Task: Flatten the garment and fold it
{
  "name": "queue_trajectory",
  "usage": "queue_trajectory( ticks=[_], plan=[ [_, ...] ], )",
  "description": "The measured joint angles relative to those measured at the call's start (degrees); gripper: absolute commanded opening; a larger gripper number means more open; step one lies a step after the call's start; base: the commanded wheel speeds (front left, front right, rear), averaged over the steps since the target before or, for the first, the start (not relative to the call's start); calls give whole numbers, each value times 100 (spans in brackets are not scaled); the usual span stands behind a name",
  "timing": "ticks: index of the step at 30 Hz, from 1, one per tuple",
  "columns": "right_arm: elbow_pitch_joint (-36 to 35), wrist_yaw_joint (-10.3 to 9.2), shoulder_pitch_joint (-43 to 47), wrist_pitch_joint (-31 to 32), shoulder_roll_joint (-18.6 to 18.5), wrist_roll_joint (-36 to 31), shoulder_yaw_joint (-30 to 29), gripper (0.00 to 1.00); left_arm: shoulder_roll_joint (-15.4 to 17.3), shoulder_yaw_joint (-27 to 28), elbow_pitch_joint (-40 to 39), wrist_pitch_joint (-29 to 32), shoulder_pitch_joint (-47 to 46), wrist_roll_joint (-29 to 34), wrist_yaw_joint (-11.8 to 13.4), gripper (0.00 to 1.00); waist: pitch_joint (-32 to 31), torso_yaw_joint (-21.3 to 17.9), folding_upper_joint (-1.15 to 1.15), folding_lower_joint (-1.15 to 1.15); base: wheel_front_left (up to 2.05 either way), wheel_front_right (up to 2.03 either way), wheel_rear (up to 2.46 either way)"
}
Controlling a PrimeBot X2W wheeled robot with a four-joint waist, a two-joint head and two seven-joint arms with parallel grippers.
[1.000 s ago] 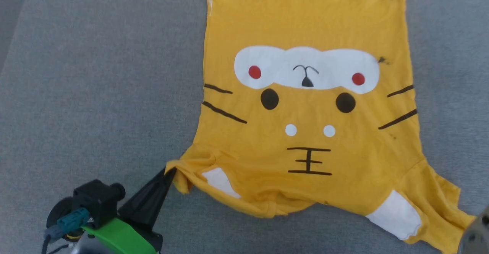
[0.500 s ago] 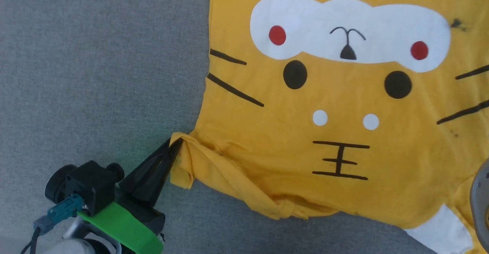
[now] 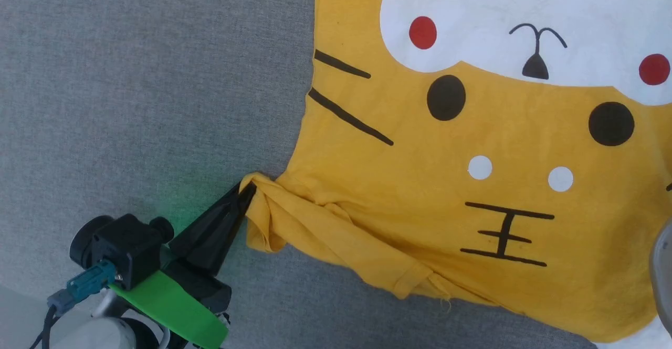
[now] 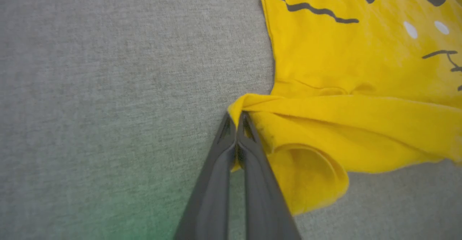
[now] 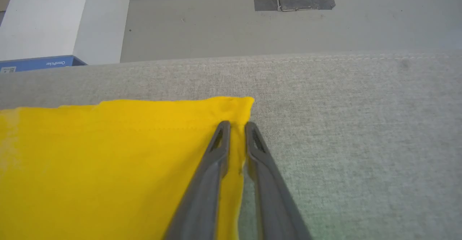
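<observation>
Head view: L end effector (image 3: 248, 192) pinches garment's (image 3: 420, 181) bunched, wrinkly sleeve.

Count: one mustard-yellow cotton T-shirt (image 3: 420, 191), one grey woven fabric surface (image 3: 131, 102), two dark long-fingered grippers: left gripper (image 4: 236, 119), right gripper (image 5: 236, 124). Shirt print, head view: two red dots (image 3: 422, 32), two black ovals (image 3: 445, 97), two small white dots (image 3: 480, 167), two full dark whisker stripes (image 3: 349, 116). Right wrist view background: one blue box (image 5: 36, 64), one white pillar (image 5: 54, 16).
</observation>
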Motion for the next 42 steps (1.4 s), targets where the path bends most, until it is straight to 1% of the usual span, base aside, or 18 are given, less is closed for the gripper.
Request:
queue_trajectory(
  ticks=[5, 8, 11, 14, 16, 18, 21, 23, 26, 29, 31, 33, 36, 39, 40, 41, 42],
  plan=[
    [174, 0, 12, -318, 56, 33, -80, 0, 10, 1, 31, 1, 10, -1, 35, 0, -143, -21, 0, 0, 0, 0, 0],
    [225, 0, 95, -543, 20, 213, -62, 0, 15, -7, 36, 2, 38, -2, 78, 0, -313, -69, 0, 0, 0, 0, 0],
    [236, 0, 383, -826, -46, 594, -24, 0, 27, -29, 100, 13, 69, -1, 165, 0, -548, -140, 0, -1, 0, 0, 0],
    [90, 0, 944, -1018, -132, 1132, 76, 0, 34, -62, 212, 65, 170, -1, 294, 0, -841, -230, 0, -1, 0, 0, 0],
    [-165, 1, 1489, -1103, -216, 1500, 119, 0, 32, -89, 277, 81, 264, -1, 361, 0, -1063, -300, 0, -1, 0, 0, 0],
    [-481, 0, 2064, -1129, -266, 1845, 38, 0, 31, -115, 341, 92, 348, -1, 433, 0, -1273, -369, 0, -1, 0, 0, 0],
    [-1091, 0, 3094, -1141, -236, 2299, -278, 0, 15, -169, 371, 91, 487, -5, 527, 0, -1600, -489, 0, -2, 0, 0, 0],
    [-1549, 0, 3915, -1122, -110, 2580, -657, 0, 1, -230, 378, 109, 599, -14, 594, 0, -1824, -585, 0, -1, 0, 0, 0],
    [-2128, 0, 5117, -1046, 190, 2904, -1229, 0, -34, -290, 369, 116, 673, -18, 617, 0, -2104, -730, 0, -2, 0, 0, 0],
    [-2505, 0, 6224, -984, 417, 3230, -1658, 0, -74, -343, 371, 138, 695, -21, 622, 0, -2331, -883, 0, -2, 0, 0, 0],
    [-2625, 0, 6922, -888, 478, 3410, -1801, 0, -103, -398, 375, 158, 732, -35, 622, 0, -2462, -992, 0, -2, 0, 0, 0],
    [-2484, 0, 7511, -788, 467, 3791, -1770, 0, -144, -425, 389, 159, 753, -41, 622, 0, -2563, -1082, 0, -2, 0, 0, 0],
    [-2160, 0, 8237, -894, 490, 4288, -1502, 0, -177, -437, 410, 158, 801, -87, 641, 0, -2687, -1210, 0, -2, 0, 0, 0],
    [-1969, 0, 8462, -1246, 497, 4518, -1116, 0, -191, -461, 445, 158, 853, -123, 642, 0, -2793, -1313, 0, -2, 0, 0, 0],
    [-1990, 0, 8454, -1417, 499, 4523, -981, 43, -196, -471, 450, 159, 856, -137, 642, 0, -2833, -1340, 0, -2, 0, 0, 0],
    [-2047, 0, 8417, -1568, 497, 4524, -840, 100, -198, -480, 452, 162, 857, -137, 642, 0, -2869, -1366, 0, -2, 0, 0, 0],
    [-2149, 0, 8393, -1646, 497, 4496, -735, 100, -199, -486, 452, 179, 856, -137, 642, 0, -2897, -1383, 0, -2, 0, 0, 0]
  ],
)
